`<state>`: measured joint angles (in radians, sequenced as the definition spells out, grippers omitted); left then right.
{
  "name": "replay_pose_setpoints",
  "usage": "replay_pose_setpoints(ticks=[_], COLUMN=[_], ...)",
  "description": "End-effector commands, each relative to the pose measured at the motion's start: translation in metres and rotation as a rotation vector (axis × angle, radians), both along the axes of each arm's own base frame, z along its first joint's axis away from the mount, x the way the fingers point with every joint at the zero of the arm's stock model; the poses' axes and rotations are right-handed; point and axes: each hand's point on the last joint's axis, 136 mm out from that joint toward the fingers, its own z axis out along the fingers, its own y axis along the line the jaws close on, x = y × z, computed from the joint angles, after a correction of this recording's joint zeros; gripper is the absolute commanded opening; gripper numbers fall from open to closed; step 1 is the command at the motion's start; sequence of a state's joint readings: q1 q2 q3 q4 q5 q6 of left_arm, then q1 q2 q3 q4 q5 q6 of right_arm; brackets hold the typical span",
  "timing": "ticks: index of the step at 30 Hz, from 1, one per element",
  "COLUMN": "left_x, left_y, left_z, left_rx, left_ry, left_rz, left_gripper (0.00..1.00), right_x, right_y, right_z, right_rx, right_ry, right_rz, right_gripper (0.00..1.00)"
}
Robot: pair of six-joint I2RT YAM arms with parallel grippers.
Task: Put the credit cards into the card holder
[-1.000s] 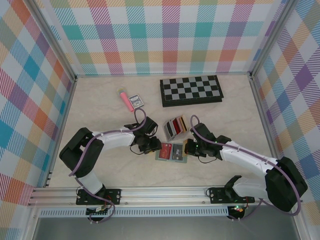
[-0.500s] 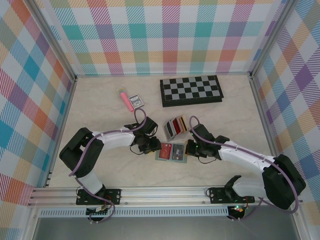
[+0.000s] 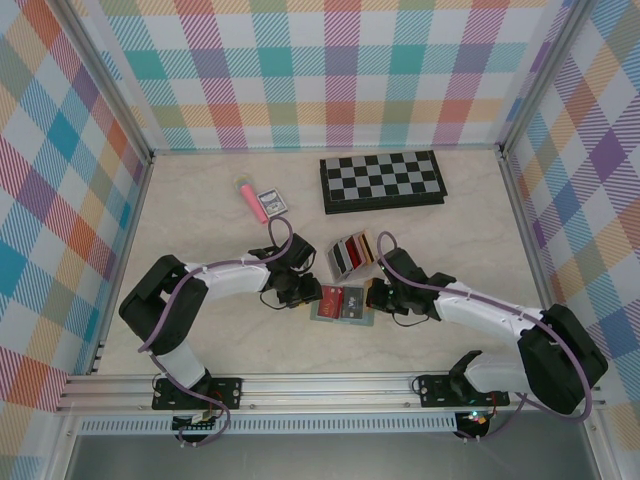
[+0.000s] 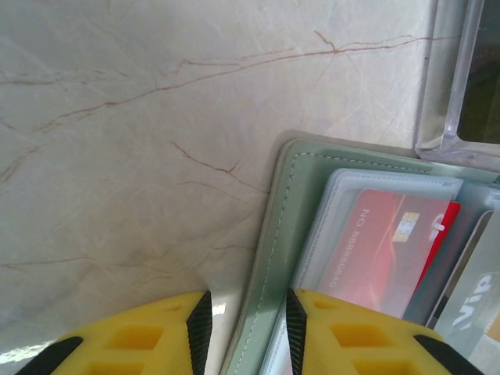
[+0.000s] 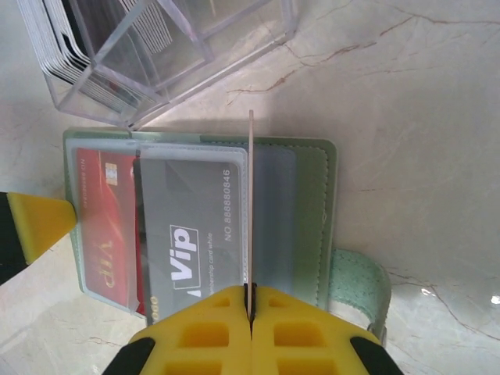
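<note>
Roughly mid-table, the card holder (image 3: pixel 342 303) lies open and flat. Its far edge is just beside the clear slotted rack (image 3: pixel 350 256), so little room is left between them. The left gripper (image 4: pixel 246 332) straddles the holder's stitched left edge. Its yellow fingers are a narrow gap apart, one over bare table and one over the holder's inside. The right gripper (image 5: pixel 251 312) is over the holder's right half, its pincer pressed together on a held card (image 5: pixel 250 203). That card stands on its thin edge and runs along one side of the clear sleeve covering the grey Vip card (image 5: pixel 191 226). A red card (image 5: pixel 105 226) sits pocketed further left, beside the grey one. The closing tab (image 5: pixel 359 285) juts out to the right. Bare table spreads left, right and near of the holder.

The held card shows edge-on, so its face cannot be read, nor can I tell whether it touches a pocket. The right fingers cover the holder's near edge, and both wrist views crop the rack.

The table (image 3: pixel 200 330) is pale marble-look with thin brown veins, walled on three sides by pastel checked panels. A chessboard (image 3: pixel 383 181), a pink pen (image 3: pixel 247 197) and a small packet (image 3: pixel 272 203) lie well apart toward the far wall.
</note>
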<state>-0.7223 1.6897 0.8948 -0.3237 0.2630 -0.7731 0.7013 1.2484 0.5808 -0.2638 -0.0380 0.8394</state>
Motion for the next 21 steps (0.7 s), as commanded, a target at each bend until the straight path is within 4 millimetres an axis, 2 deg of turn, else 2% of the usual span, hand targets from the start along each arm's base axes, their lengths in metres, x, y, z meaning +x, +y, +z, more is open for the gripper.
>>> replay_pose_setpoints(ticks=[1,8,12,16,21], left_x=[-0.019,-0.018,-0.018,-0.018,-0.020], left_y=[-0.032,-0.034,-0.037,-0.039,-0.040], left_z=[-0.017,-0.016,-0.012,-0.007,-0.004], left_rx=[-0.079,-0.090,-0.111,-0.135,-0.144], left_ry=[0.048,0.045,0.037,0.033,0.031], left_rz=[-0.085,-0.083,-0.078,-0.067,-0.058], left_gripper=[0.33,0.33,0.32,0.30,0.29], right_x=[0.001,0.001,0.002,0.003,0.006], right_y=[0.006,0.010,0.024,0.042,0.030], right_z=[0.013,0.042,0.054,0.058,0.046], right_rx=[0.060,0.098,0.161,0.196,0.105], right_ry=[-0.028,-0.073,-0.084,-0.079,-0.062], right_rz=[-0.007,0.017,0.058,0.116,0.066], right_gripper=[0.06,0.07,0.08,0.08,0.08])
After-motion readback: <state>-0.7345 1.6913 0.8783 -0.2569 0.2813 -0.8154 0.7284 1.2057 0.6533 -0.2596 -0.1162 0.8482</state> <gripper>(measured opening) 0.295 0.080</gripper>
